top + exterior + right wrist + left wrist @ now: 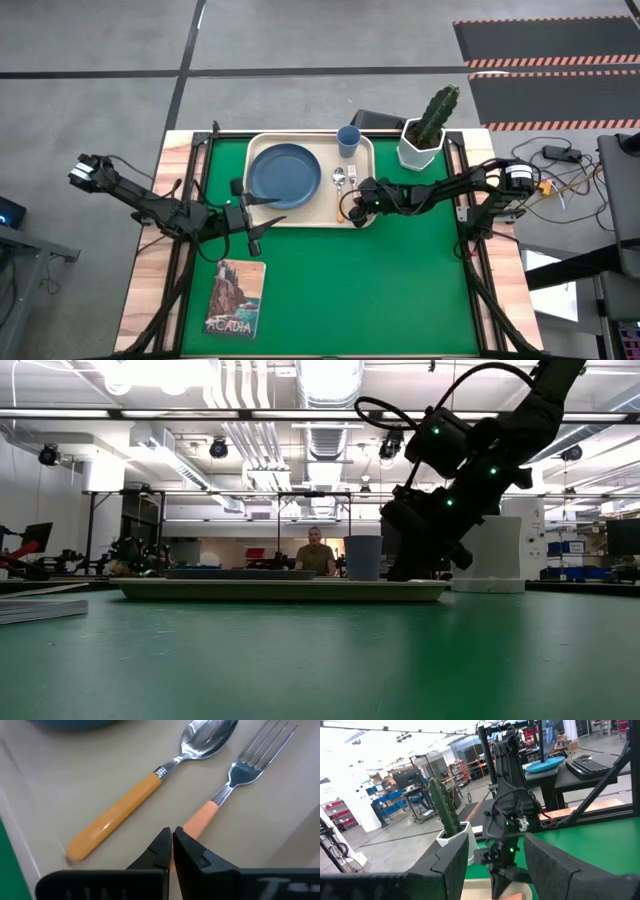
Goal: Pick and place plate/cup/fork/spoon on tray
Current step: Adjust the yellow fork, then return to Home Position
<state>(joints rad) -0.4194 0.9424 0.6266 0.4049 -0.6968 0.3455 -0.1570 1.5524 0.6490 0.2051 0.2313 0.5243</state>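
Note:
The cream tray [300,217] lies on the green mat at the far middle. On it rest the dark blue plate [285,175], the light-blue cup [348,140] upright at its far right corner, and the spoon [150,785] and fork [240,770] flat side by side. My right gripper [171,840] is shut, low over the near end of the fork's orange handle [200,817]. My left gripper [495,870] is open high above the tray's near left corner, holding nothing. My right gripper's shut fingertips [182,842] stand over the near end of the fork's handle [192,826], coming from above and slanting along it. The fingers hide the handle's end, and I cannot tell whether they touch it. The fork lies flat on the tray.
A white pot with a cactus [425,135] stands just right of the tray's far corner. A book [237,297] lies at the mat's near left. Bare green mat [370,290] spreads in front of the tray. A person [317,552] sits far behind the table.

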